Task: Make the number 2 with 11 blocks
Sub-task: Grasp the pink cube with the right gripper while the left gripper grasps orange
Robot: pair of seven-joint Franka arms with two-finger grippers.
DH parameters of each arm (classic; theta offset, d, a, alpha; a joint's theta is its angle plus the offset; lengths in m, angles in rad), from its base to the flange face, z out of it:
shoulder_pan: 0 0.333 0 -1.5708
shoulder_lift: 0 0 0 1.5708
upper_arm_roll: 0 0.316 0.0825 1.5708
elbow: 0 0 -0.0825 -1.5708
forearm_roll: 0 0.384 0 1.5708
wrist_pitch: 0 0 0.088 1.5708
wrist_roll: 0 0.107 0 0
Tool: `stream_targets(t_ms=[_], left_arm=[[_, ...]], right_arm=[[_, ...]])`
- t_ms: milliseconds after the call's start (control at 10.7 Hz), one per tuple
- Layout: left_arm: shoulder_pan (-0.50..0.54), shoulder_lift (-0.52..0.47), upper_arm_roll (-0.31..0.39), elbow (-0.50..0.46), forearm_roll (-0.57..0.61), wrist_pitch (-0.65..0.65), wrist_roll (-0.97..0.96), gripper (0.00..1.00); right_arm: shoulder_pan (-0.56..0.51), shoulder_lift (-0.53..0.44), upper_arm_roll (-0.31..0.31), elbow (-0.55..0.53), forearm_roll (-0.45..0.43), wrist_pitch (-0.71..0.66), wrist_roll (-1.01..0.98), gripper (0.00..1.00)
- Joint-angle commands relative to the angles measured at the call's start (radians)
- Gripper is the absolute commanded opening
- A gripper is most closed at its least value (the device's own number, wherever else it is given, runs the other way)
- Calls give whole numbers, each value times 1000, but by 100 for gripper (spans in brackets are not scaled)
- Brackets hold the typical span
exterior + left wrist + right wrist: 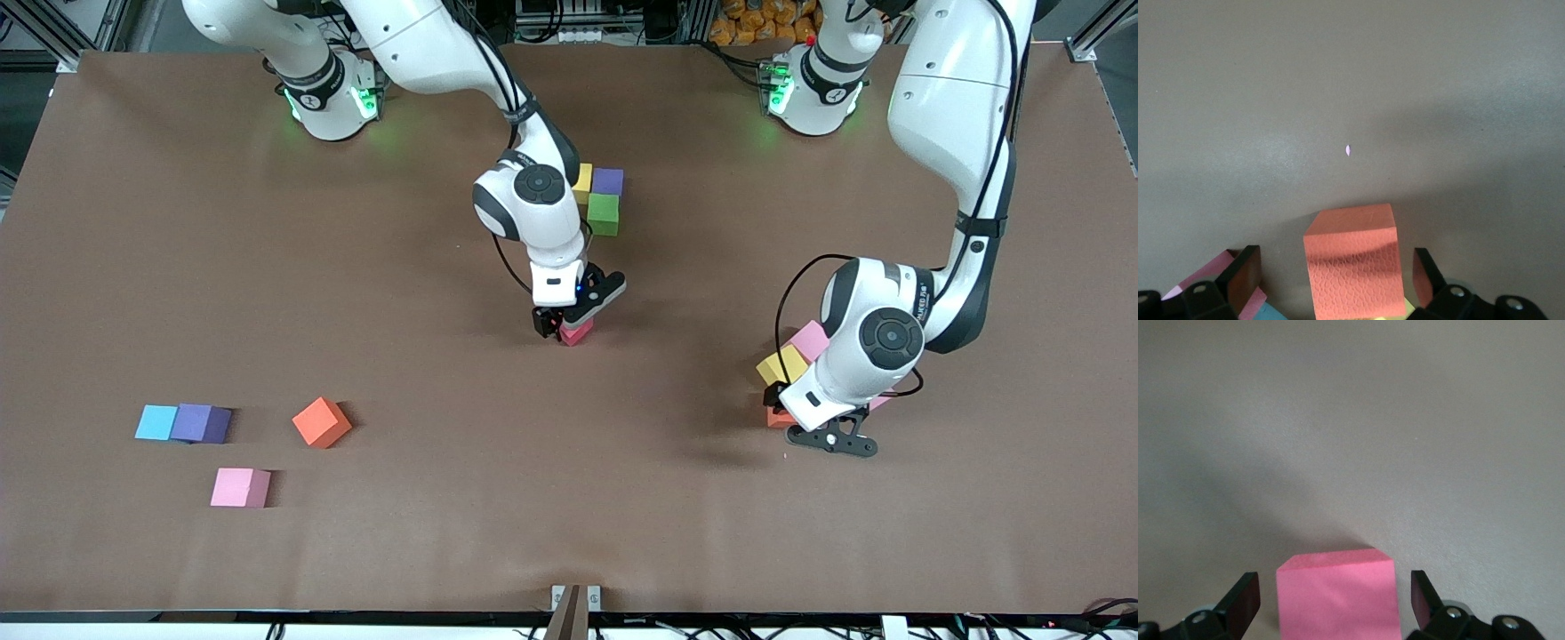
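- Front view shows the number 2 barely begun: a yellow block [582, 182], a purple block [608, 181] and a green block [603, 213] sit touching near the arms' bases, mid-desk.
- By my count eight blocks are left to place.
- Loose blocks wait toward the right arm's end of the brown desk [444, 533]: a light blue block [156, 422] touching a second purple block [201, 423], an orange block [321, 421] and a pink block [240, 487].
- Right hand [569, 327] is spread wide around a red-pink block [1336, 595] on the desk, fingers clear of its sides, nothing gripped.
- Left hand [1331, 283] is likewise released, straddling another orange block [1351, 260] in a small cluster at its own end, with a yellow cube [781, 365] and a pink cube [810, 340] beside.
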Motion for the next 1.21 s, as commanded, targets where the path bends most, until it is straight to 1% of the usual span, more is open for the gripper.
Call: stream_targets(t_ms=[0,93,186,280,373,466,745,839,932,1118], left_arm=[[-12,27,12,21,13,25,0,100],[-13,29,12,21,11,35,-3,100],[-17,33,12,20,9,35,-7,100],[-17,33,12,20,9,36,-7,100],[-17,33,12,15,11,36,-7,100],[-17,33,14,14,13,36,-4,100],[-15,33,21,11,14,36,10,100],[-15,33,21,8,11,36,9,100],[-15,33,21,4,6,36,6,100],[-15,33,21,1,0,36,-6,100]], right_arm=[[-5,4,5,-14,24,23,-9,71],[-10,2,7,-13,66,15,-14,38],[-8,-1,7,-6,134,-14,-15,19],[-7,-7,7,4,180,-63,-15,7],[-4,-16,7,9,221,-101,-12,1],[4,-21,5,7,266,-109,8,0],[51,-61,-4,7,269,-170,236,0],[80,-65,-12,6,269,-172,318,0],[119,-65,-28,1,260,-172,394,0],[232,-65,-114,-17,260,-172,469,0]])
